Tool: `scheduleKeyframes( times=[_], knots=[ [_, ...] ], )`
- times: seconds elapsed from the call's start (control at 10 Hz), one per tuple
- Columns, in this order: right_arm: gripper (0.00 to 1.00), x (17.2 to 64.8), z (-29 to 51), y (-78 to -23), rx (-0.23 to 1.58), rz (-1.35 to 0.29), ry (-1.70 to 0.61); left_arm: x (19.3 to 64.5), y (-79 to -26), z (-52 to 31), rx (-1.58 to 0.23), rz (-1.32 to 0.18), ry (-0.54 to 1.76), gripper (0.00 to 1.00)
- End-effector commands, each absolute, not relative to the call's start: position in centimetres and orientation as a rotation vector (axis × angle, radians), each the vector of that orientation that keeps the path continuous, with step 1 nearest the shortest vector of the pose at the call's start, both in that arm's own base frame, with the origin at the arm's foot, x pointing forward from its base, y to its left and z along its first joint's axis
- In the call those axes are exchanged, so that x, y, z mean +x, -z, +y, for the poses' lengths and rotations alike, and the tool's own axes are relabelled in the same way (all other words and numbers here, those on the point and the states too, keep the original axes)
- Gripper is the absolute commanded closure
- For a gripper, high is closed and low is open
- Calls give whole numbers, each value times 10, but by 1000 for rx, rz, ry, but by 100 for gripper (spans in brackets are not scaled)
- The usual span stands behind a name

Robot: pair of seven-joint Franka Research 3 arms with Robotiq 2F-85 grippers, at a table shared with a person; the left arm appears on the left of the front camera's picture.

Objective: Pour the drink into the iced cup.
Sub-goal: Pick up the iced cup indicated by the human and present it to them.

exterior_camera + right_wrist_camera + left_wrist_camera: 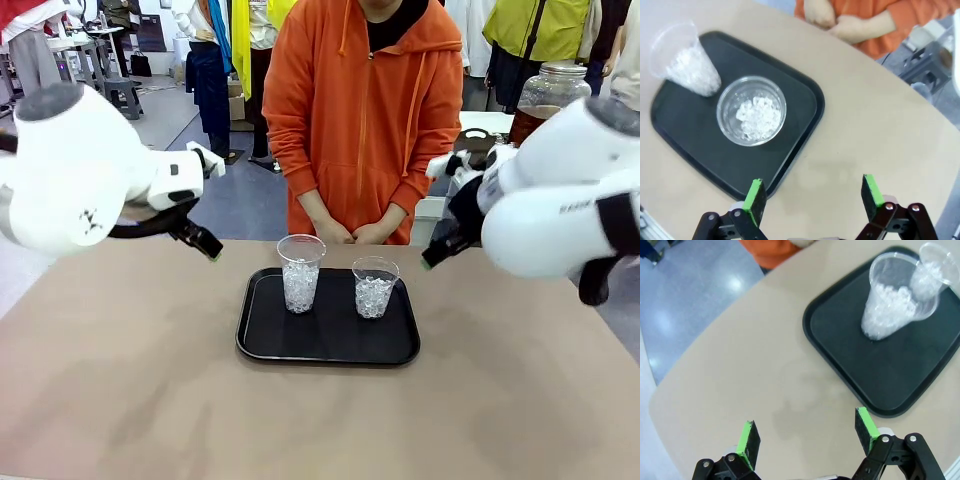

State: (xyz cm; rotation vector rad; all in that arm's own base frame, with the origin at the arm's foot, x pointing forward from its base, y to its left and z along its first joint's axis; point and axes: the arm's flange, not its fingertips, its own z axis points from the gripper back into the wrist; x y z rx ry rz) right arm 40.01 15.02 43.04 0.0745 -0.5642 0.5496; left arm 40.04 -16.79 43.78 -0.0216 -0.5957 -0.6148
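A tan table [120, 380] is stretching across the front view, with a cluttered room of other tables and clothing racks lying behind it. A person in an orange hoodie [360, 120] is standing at the far edge, holding both hands [352, 232] clasped together just above the tabletop.

A black tray [330, 340] is sitting near the middle of the table and is carrying two iced cups. The taller clear plastic cup [301, 272] is standing upright on the tray's left half. The shorter clear cup [374, 287] is standing upright just beside it on the right half. The two are sitting close together but apart.

The drink [527, 122], an amber-brown liquid, is resting in a large clear glass dispenser jar [548, 98] with a lid. The jar is standing on a white table behind the person's side, at the far right, and the right arm is partly hiding it. It is well apart from the tray.

The left gripper [805, 427] is hovering over bare table to the left of the tray, its green-padded fingers spread wide and gripping nothing. The right gripper [812, 190] is hanging above the table just beyond the tray's right edge, its fingers likewise spread wide and empty.
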Motion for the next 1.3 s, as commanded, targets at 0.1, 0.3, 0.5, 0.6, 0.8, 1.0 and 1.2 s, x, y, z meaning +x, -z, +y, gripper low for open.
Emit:
scheduleKeyframes(
  times=[0.1,0.3,0.5,0.6,0.8,1.0,1.2],
  knots=[
    [0,405,129,-483,287,-506,-466,403,-473,-153,-195,-578,534,0],
    [0,410,111,-499,484,-449,-410,413,-484,-135,-431,-555,443,0],
    [0,415,91,-504,657,-414,-359,423,-487,-119,-553,-520,393,0],
    [0,420,80,-501,742,-388,-327,429,-485,-111,-643,-467,372,0],
    [0,427,63,-490,875,-338,-298,438,-475,-103,-754,-366,347,0],
    [0,428,57,-479,957,-313,-300,444,-466,-102,-809,-288,334,0],
    [0,425,59,-474,907,-336,-350,440,-464,-105,-759,-297,346,0]
  ],
)
